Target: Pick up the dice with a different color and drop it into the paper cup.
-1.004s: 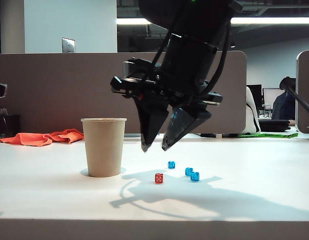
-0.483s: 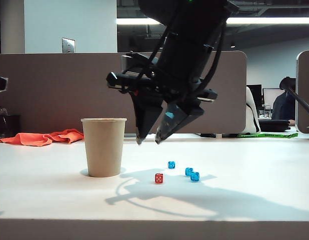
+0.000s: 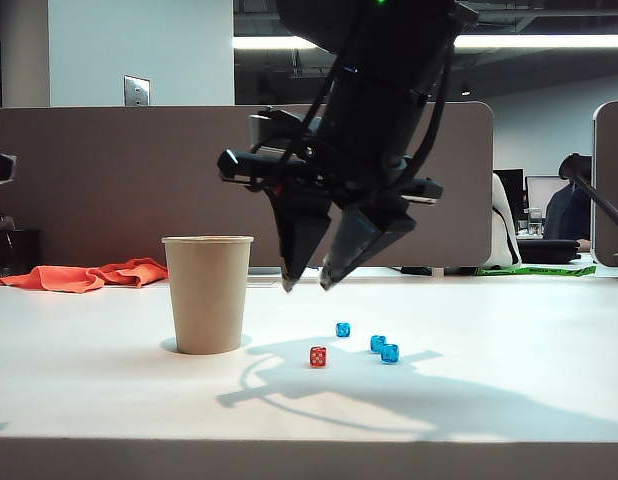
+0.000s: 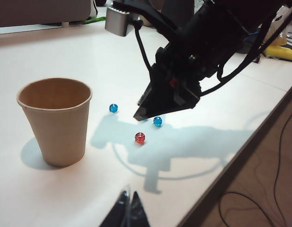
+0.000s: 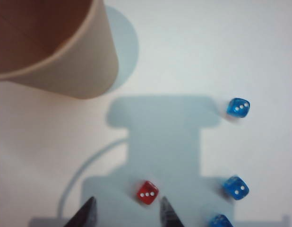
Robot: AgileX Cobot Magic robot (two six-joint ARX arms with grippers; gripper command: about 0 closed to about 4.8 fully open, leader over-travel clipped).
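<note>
The dice with a different color, a small red die, lies on the white table to the right of the paper cup. The tan cup stands upright. Three blue dice lie just right of the red one. My right gripper hangs open well above the table, pointing down. In the right wrist view the red die sits between its fingertips, nearer one of them. My left gripper is shut and empty, well away from the dice.
An orange cloth lies at the back left of the table. A brown partition stands behind the table. The table edge runs close to the dice in the left wrist view, with cables on the floor beyond.
The right gripper has risen slightly, swaying a little left and back, with its jaws still open. The dice and cup have not moved.
</note>
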